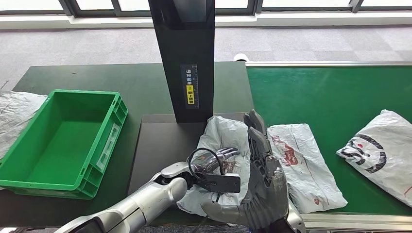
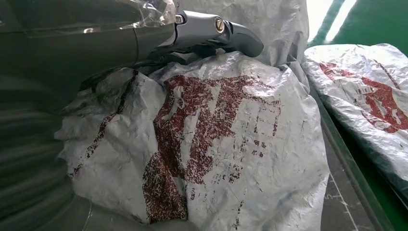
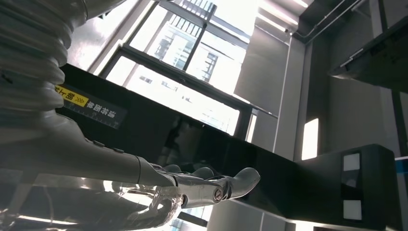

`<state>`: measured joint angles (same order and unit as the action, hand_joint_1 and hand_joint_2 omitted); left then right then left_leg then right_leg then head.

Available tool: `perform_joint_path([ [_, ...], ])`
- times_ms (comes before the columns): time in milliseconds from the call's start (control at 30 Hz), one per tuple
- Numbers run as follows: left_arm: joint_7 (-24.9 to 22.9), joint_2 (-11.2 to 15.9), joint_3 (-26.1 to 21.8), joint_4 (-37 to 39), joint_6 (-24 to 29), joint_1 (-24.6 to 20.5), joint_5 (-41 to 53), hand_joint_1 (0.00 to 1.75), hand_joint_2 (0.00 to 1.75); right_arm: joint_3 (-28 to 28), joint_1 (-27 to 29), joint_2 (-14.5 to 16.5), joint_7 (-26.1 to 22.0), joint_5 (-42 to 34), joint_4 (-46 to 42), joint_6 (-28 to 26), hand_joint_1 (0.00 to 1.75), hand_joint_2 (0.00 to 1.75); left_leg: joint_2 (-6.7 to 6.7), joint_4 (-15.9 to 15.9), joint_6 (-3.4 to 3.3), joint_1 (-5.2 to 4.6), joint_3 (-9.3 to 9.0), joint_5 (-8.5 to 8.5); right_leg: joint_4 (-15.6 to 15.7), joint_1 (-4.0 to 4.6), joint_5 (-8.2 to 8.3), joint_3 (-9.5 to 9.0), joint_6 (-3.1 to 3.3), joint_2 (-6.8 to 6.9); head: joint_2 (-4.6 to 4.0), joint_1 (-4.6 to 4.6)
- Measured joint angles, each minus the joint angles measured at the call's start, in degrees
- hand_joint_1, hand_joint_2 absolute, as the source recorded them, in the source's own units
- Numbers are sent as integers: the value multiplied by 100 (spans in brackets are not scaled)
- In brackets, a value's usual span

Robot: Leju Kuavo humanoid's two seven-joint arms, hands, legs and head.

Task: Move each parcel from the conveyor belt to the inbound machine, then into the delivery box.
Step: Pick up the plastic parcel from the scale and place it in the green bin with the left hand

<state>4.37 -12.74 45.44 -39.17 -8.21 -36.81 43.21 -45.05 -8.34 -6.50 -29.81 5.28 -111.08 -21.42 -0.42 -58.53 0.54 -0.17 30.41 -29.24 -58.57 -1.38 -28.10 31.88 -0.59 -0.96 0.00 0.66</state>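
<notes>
A crumpled white parcel (image 1: 221,133) with red print lies on the inbound machine's dark plate (image 1: 160,145), at the foot of its black column (image 1: 187,58). My left hand (image 1: 218,160) holds this parcel (image 2: 216,144) at its middle, dark fingers (image 2: 211,29) stretched over the top. My right hand (image 1: 262,179) is raised above the belt's near edge, fingers straight and apart, holding nothing; in the right wrist view the hand (image 3: 192,187) stands against the black column. A second parcel (image 1: 301,160) lies beside the first on the green conveyor belt (image 1: 316,97), and a third (image 1: 379,150) lies further right.
The green delivery box (image 1: 111,131) stands empty on the dark table to the left of the plate. Crumpled grey plastic (image 1: 14,116) lies beyond its left side. The second parcel (image 2: 365,91) lies close beside the held one.
</notes>
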Motion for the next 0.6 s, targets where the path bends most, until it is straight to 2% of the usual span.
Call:
perform_joint_path([
  [333, 26, -36, 0, 280, -32, -102, -1, 0, 175, 0, -1, 78, -2, 34, 132, 24, 0, 175, 0, 0, 0, 0, -1, 0, 0, 0, 0, -2, 0, 1, 0, 0],
  [467, 26, -46, 0, 316, -46, -117, 2, 175, 175, 0, 1, 90, -1, 50, 149, 70, 0, 175, 0, 0, 0, 0, -2, 0, 0, 0, 0, -3, 0, 2, 0, 0],
  [600, 41, -46, -72, 322, 194, -117, -26, 175, 175, 22, 30, 100, 13, 105, 154, 103, 0, 175, 0, 0, 0, 0, -3, 1, 0, 0, 1, -4, -1, 1, 0, 0],
])
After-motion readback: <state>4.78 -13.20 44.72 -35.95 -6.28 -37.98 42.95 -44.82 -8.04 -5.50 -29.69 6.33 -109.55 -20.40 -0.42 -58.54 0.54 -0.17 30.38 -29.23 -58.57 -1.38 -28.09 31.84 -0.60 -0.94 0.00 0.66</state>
